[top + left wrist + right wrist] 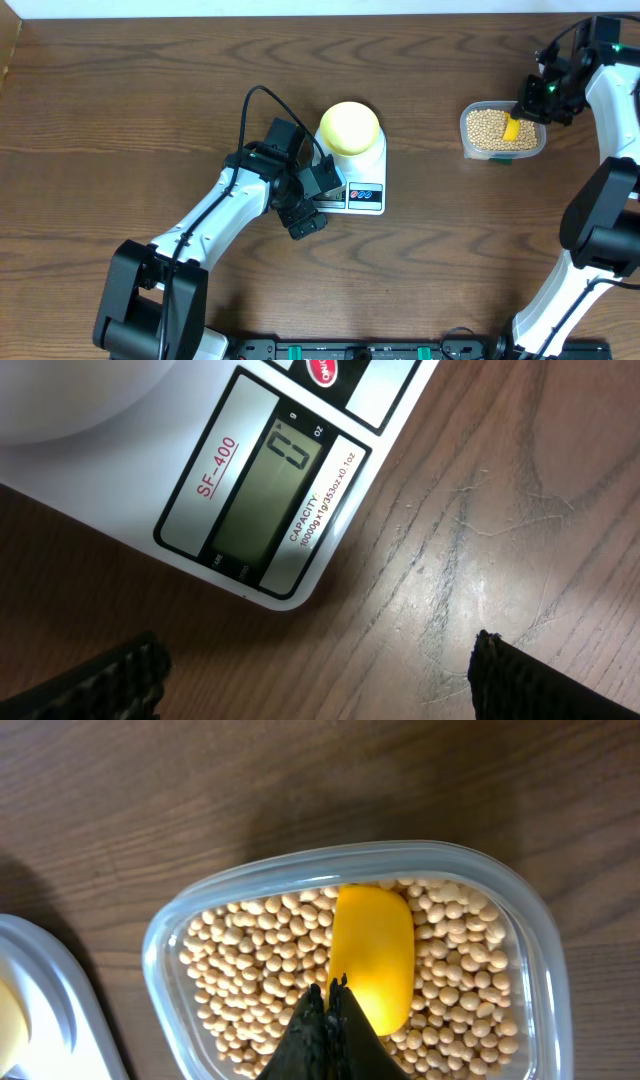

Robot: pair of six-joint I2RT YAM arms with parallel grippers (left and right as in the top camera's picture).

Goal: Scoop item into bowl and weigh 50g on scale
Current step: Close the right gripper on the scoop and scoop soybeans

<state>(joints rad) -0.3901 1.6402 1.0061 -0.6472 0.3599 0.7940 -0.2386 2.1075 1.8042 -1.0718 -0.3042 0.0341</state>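
Nearby, tub point(400, 851) holds beans point(250, 960), scoop point(372, 955).

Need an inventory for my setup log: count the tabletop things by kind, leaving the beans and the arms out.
scale: 1
bowl: 1
clear tub: 1
yellow scoop: 1
Total: 4

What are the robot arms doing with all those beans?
The right gripper is shut just over a yellow scoop down in the beans in a clear tub. The pale bowl sits on the scale, which shows 0. The left gripper hovers open beside the display. The bowl looks empty so far.
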